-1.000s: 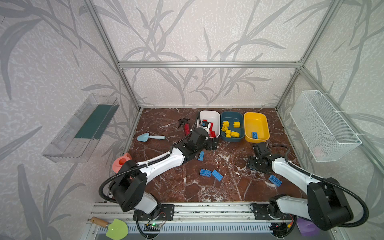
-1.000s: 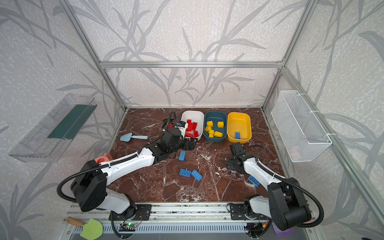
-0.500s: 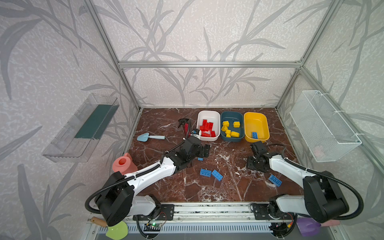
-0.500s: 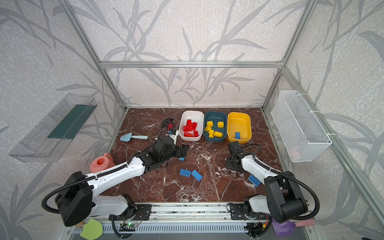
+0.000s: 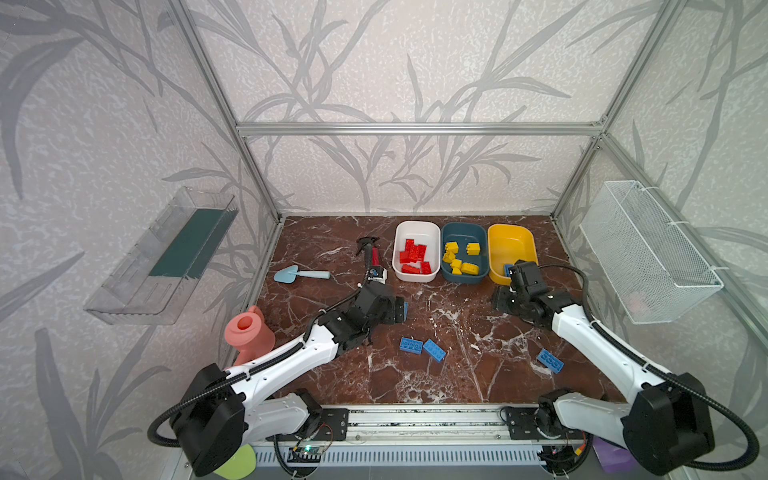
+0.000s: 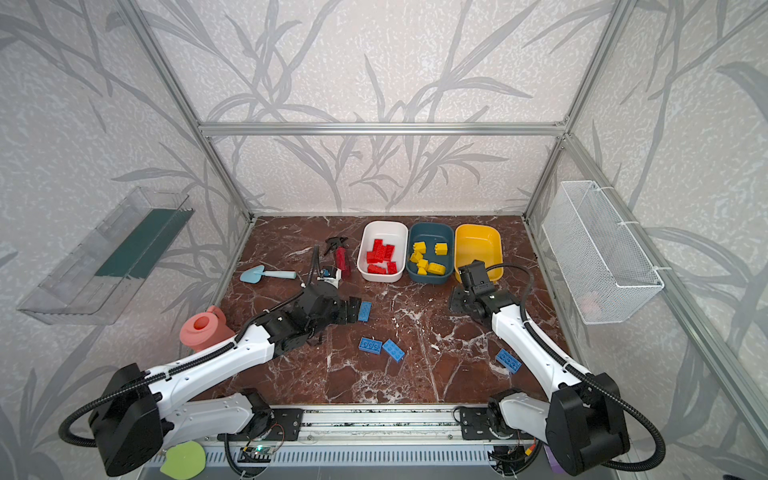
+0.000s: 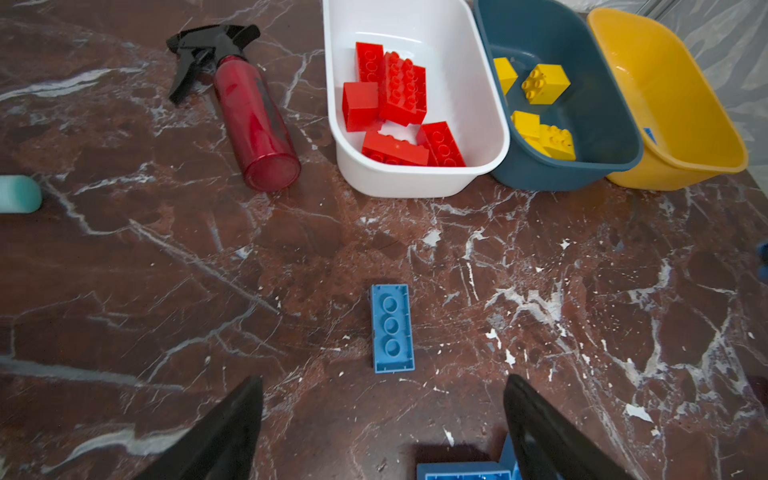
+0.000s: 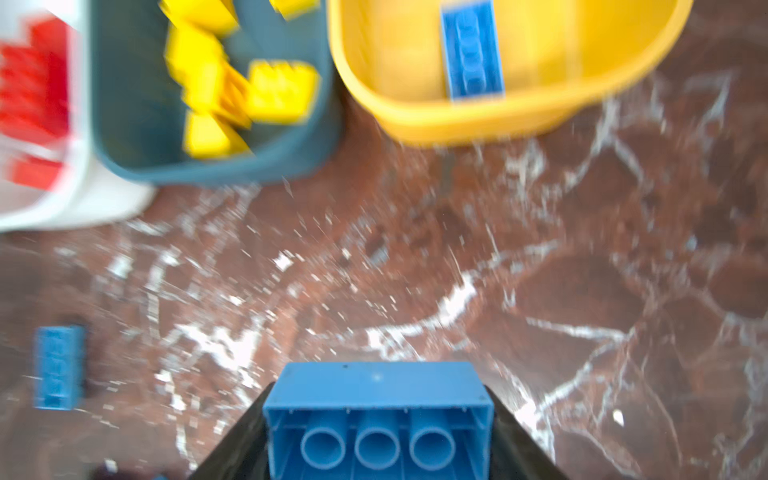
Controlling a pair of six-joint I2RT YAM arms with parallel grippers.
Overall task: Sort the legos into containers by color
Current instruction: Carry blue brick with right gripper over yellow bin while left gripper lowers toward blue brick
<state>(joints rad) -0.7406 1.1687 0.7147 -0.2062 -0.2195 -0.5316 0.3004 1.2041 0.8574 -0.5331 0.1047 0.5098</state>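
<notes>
Top views: stereo pair, high above the front edge, tilted down over the whole marble table (image 5: 415,386). Left wrist: low, close over the marble, facing the white tub (image 7: 681,162). Right wrist: closer, blurred — shares that tub.

The white tub (image 6: 384,227) holds red legos (image 6: 380,255). Against the white tub's right side sits the teal tub (image 6: 430,235) with yellow legos (image 6: 428,259), and the yellow tub (image 6: 478,245) stands one place farther right. The spray bottle (image 6: 341,259) lies just left of the white tub. In front of the white tub, on the surface (image 6: 291,374), a blue lego (image 6: 365,311) lies just beside the left hand (image 6: 353,309). A blue pair (image 6: 370,345) lies farther out the same way.
</notes>
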